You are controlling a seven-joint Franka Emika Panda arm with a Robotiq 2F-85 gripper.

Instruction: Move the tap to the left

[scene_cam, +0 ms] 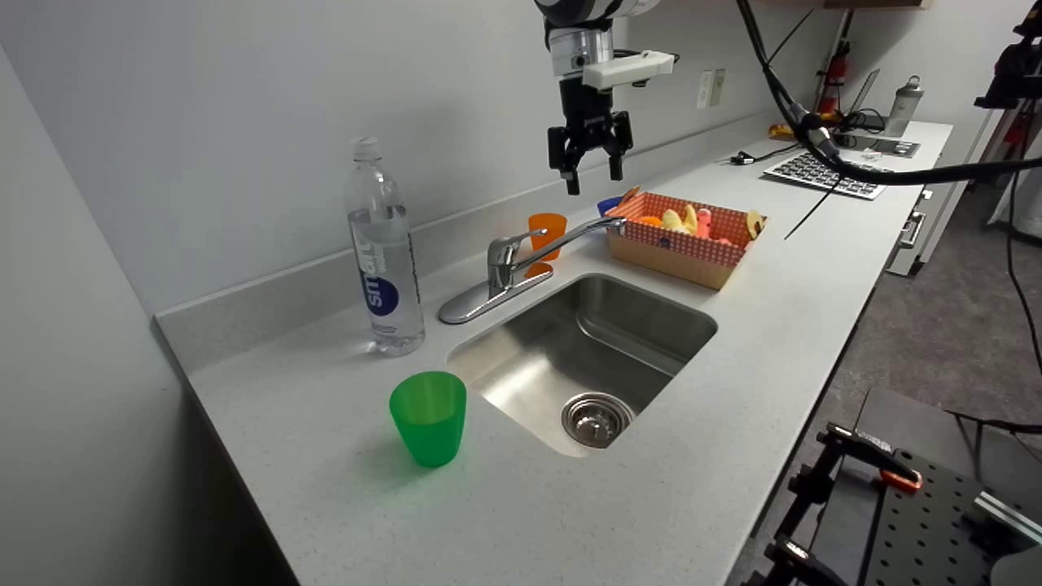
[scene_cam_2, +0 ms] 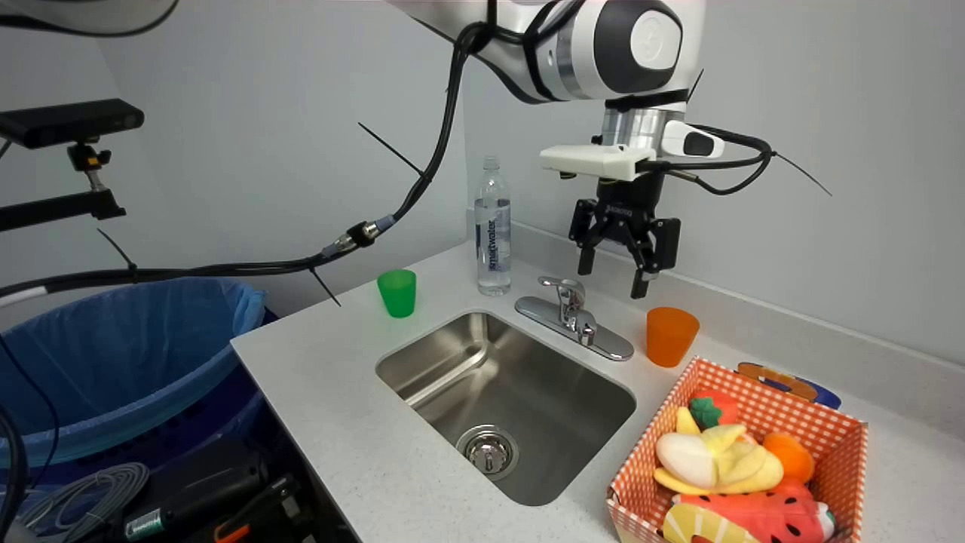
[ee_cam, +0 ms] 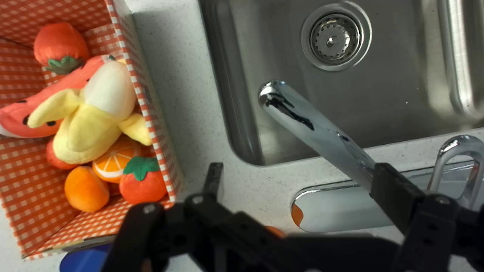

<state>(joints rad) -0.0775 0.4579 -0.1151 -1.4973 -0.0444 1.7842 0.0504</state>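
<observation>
- The Robotiq gripper (scene_cam_2: 612,279) hung midair, jaws apart.
- The chrome lever tap (scene_cam: 500,267) (spout (ee_cam: 317,126) out over the steel sink (scene_cam_2: 505,407)) stood near an orange cup (scene_cam_2: 671,337).

In an exterior view, a white-and-black robot arm (scene_cam_2: 588,56) extends from the top edge, its silver wrist (scene_cam_2: 639,130) upright. The black end effector (scene_cam_2: 613,274) points down, two fingers (scene_cam_2: 640,285) spread apart.
</observation>
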